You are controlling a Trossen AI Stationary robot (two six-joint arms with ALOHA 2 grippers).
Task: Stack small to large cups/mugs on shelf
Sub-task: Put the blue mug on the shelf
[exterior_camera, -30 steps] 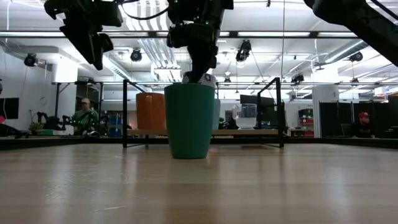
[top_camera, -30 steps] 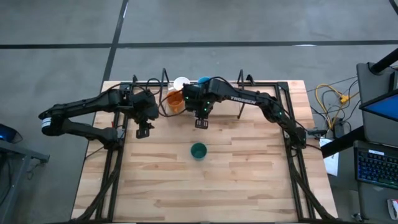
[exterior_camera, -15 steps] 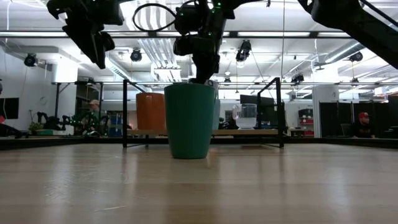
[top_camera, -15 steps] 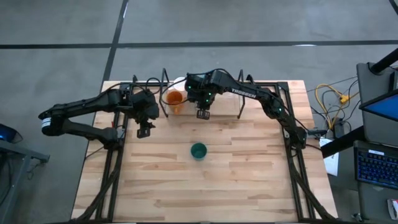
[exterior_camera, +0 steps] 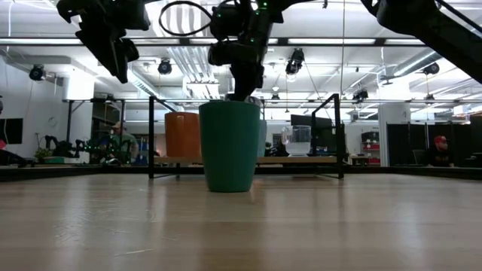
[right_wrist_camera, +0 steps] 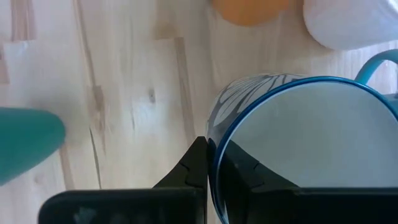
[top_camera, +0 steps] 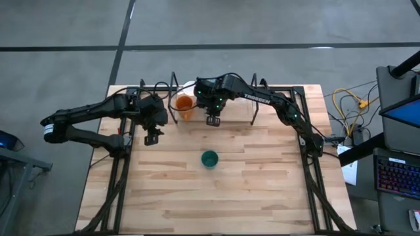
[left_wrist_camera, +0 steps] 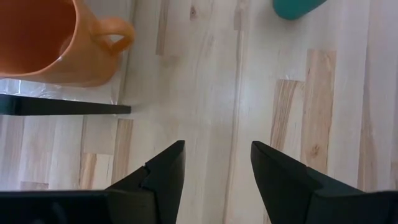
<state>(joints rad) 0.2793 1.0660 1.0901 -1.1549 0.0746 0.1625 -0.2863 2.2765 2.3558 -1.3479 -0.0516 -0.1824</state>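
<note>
- Light blue mug (right_wrist_camera: 298, 149), glossy and round with a looped handle, is gripped by its rim in the right pincer (right_wrist_camera: 208, 165), closed on the wall; in the overhead view it is hidden under the arm.
- Orange mug (left_wrist_camera: 46, 40), smooth and partly cut off, is seen just beyond the empty, half-spread left pincer (left_wrist_camera: 214, 168).
- Teal cup (top_camera: 209, 158) is set on the plank worktop (top_camera: 249, 190), well apart from both pincers.

Right wrist view: light blue mug (right_wrist_camera: 305, 149) cut off by the frame's edges; white cup (right_wrist_camera: 351, 22) and orange mug (right_wrist_camera: 249, 9) show only partly. Low view: dark teal-green cup (exterior_camera: 230, 147) hides cups behind it on the shelf (exterior_camera: 301, 159). Left wrist view: orange mug cropped.
</note>
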